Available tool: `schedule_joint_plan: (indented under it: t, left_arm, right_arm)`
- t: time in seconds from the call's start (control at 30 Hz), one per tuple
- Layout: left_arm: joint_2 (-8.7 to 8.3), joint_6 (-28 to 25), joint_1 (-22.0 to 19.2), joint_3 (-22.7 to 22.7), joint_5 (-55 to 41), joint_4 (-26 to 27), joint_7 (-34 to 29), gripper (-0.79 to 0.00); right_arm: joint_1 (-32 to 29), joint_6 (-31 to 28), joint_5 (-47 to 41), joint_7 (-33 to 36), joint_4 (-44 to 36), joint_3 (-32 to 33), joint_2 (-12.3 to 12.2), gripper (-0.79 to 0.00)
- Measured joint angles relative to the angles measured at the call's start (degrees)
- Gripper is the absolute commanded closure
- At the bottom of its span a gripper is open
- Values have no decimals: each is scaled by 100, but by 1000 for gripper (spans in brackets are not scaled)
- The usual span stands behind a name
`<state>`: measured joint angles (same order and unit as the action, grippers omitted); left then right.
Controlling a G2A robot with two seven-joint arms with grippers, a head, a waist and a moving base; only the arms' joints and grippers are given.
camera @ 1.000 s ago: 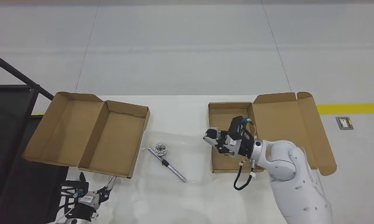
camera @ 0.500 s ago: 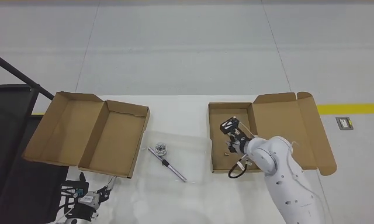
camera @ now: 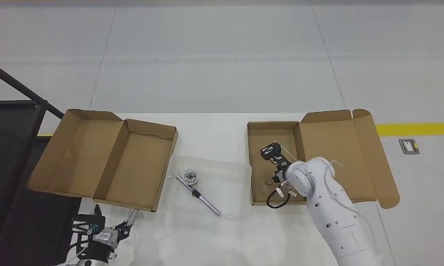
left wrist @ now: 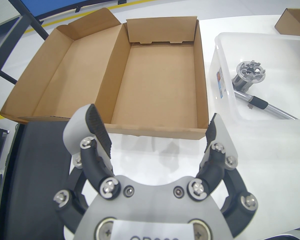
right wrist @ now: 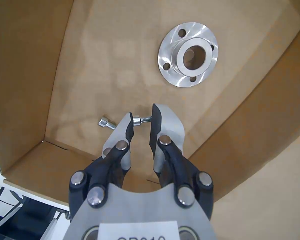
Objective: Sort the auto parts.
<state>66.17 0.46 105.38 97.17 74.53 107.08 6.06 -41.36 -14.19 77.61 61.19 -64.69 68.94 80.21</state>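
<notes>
"Why is the right claw (right wrist: 143, 116) down inside the right-hand box (right wrist: 27, 51)?"

"It's letting go of a small bolt (right wrist: 138, 120), close to the box floor. Another bolt (right wrist: 106, 123) lies just beside it, with a flange (right wrist: 188, 54) nearby. I'd guess the small hardware gets grouped there."

"And the left claw (left wrist: 153, 123)?"

"Spread wide, holding nothing, by the left box (left wrist: 155, 86). A hub (left wrist: 250, 72) and a rod (left wrist: 265, 106) wait in the clear bin (left wrist: 222, 51) on the desk (left wrist: 152, 151)."

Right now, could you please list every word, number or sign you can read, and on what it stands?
Left label, on the left gripper: cut off at the picture's edge, unreadable.
Right label, on the right gripper: cut off likewise.
Sticker on the clear plastic bin: too small to read.
Floor plate: too small to read.
</notes>
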Motion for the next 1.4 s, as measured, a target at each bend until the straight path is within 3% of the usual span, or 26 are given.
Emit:
schedule_joint_plan:
  t: [0.1,0.33,0.53,0.67,0.7,0.73,0.8,0.83,1.03,1.23,1.4]
  left_arm:
    - [0,0,0,0,0,0,0,-785]
    - [0,0,0,0,0,0,0,-785]
    - [-26,-18,-99,137,560,256,-36,-785]
    - [-89,-313,-257,192,1630,630,-425,-785]
    - [-101,-390,-313,191,1853,714,-546,-785]
    - [-113,-479,-376,181,2066,799,-684,-785]
    - [-142,-765,-525,122,2543,998,-974,-785]
    - [-152,-900,-594,89,2706,1071,-1096,-785]
    - [-211,-2094,-1273,-290,3302,1298,-1955,-785]
    - [-248,-3701,-2153,-605,2714,1148,-2805,-785]
    - [-249,-3836,-2244,-617,2635,1131,-2886,-785]
  right_arm:
    - [-32,14,-18,-33,-46,17,-13,-305]
    - [-374,-54,-80,-312,-643,264,-103,-314]
    - [-1170,-368,-229,-893,-2103,536,-210,-351]
    - [-1871,-755,-268,-1398,-3248,717,-295,-391]
    - [-2025,-876,-274,-1524,-3481,756,-314,-563]
    - [-2181,-1009,-268,-1645,-3703,800,-336,-677]
    - [-2538,-1287,-193,-1900,-4179,910,-387,-773]
    - [-2692,-1401,-157,-2012,-4367,956,-407,-785]
    - [-3692,-2168,83,-2879,-5337,1332,-545,-785]
    - [-4617,-2959,325,-4003,-6018,1962,-683,-785]
    - [-4795,-3028,441,-4149,-6077,2154,-711,-785]
